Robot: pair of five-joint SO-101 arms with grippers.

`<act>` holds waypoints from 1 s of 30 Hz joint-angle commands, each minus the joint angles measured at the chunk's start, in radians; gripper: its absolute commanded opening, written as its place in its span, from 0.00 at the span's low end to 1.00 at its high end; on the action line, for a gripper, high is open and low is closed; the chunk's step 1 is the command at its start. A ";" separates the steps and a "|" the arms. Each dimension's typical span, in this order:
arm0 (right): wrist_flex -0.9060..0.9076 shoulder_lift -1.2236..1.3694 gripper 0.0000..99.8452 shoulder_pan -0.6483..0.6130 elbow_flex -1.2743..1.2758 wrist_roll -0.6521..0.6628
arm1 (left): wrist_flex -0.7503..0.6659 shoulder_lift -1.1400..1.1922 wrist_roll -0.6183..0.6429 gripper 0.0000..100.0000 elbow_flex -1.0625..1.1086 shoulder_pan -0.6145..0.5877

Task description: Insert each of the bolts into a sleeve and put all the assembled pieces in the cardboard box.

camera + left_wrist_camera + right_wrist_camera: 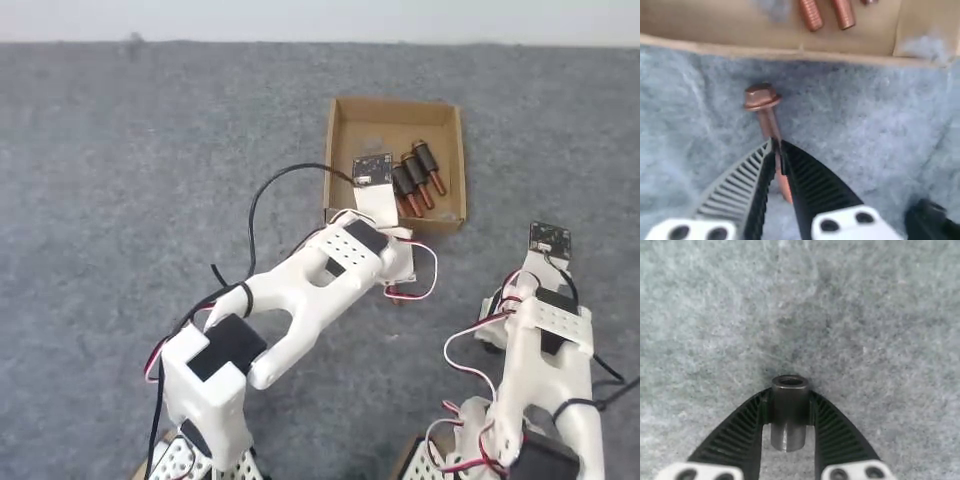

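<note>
High view, cardboard box [380,128], 4 assembled pieces [416,178] inside

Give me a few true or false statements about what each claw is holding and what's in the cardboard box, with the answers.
1. The left claw grips a copper bolt by its shank. True.
2. The right claw is empty. False: it is shut on a dark sleeve.
3. The cardboard box holds nothing. False: assembled pieces lie in it.
4. The copper bolt is not yet inside the dark sleeve. True.
</note>
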 commanded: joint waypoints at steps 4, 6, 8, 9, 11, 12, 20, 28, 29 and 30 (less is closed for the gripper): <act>-0.012 -0.047 0.01 -0.013 -0.003 -0.009 | 0.026 -0.011 0.032 0.13 -0.028 -0.012; -0.010 -0.047 0.01 -0.013 -0.003 -0.009 | 0.037 -0.011 0.066 0.20 -0.028 -0.012; -0.010 -0.047 0.01 -0.013 -0.003 -0.009 | 0.052 -0.006 0.078 0.25 -0.031 -0.012; -0.010 -0.047 0.01 -0.013 -0.003 -0.009 | 0.052 -0.002 0.078 0.27 -0.031 -0.012; -0.010 -0.047 0.01 -0.015 -0.003 -0.009 | 0.046 0.000 0.078 0.28 -0.031 -0.014; -0.010 -0.047 0.01 -0.015 -0.003 -0.009 | 0.046 0.000 0.078 0.28 -0.033 -0.014; -0.010 -0.047 0.01 -0.015 -0.003 -0.009 | -0.015 0.002 0.080 0.20 -0.031 -0.094; -0.010 -0.047 0.01 -0.013 -0.003 -0.009 | -0.011 0.051 0.080 0.13 -0.051 -0.060; -0.010 -0.047 0.01 -0.013 -0.003 -0.009 | 0.000 0.058 0.080 0.14 -0.065 -0.060; -0.010 -0.047 0.01 -0.012 -0.003 -0.009 | 0.020 0.068 0.080 0.14 -0.081 -0.060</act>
